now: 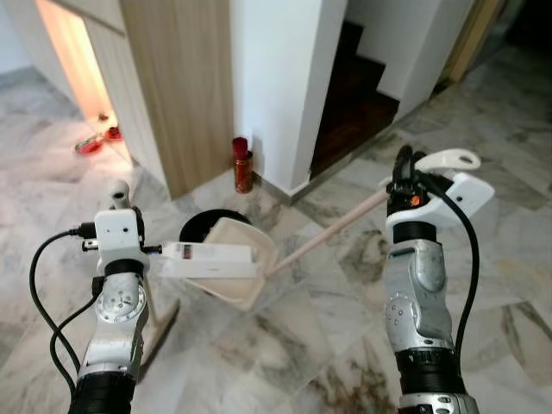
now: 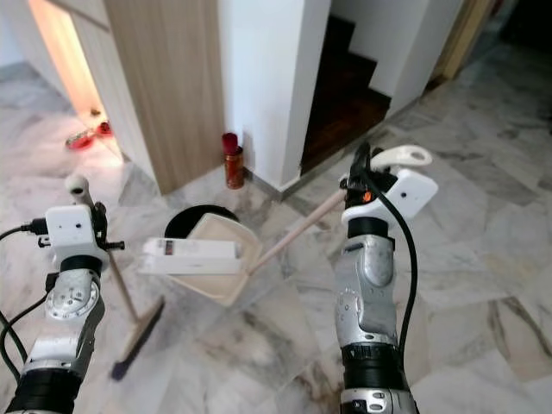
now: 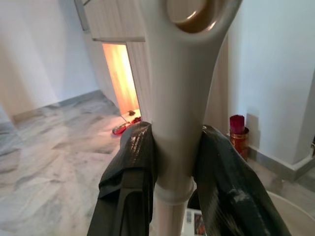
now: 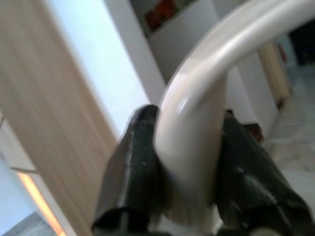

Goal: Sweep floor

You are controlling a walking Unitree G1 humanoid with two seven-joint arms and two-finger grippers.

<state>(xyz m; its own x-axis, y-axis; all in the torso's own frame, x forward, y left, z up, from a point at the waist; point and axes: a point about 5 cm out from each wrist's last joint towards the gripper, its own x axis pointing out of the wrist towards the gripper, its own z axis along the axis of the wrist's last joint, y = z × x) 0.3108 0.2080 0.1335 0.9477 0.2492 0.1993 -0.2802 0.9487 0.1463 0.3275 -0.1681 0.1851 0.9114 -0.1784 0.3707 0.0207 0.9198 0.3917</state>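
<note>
Broom [image 2: 129, 321]: upright before the robot's left side, bristles on the marble floor [image 1: 285, 345], cream handle rising to a rounded top.
Left tool [image 3: 172, 162]: both black fingers clamped on the broom handle just below its top.
Dustpan [image 1: 237, 263]: cream, held off the floor between the arms, long handle slanting up to the right; a white box [image 1: 211, 254] lies across its mouth.
Right tool [image 4: 189, 167]: fingers clamped on the curved grip of the dustpan handle.
Disc [image 1: 200, 226]: black, round, just behind the dustpan.
Canister [image 1: 243, 166]: red, by the white wall.
</note>
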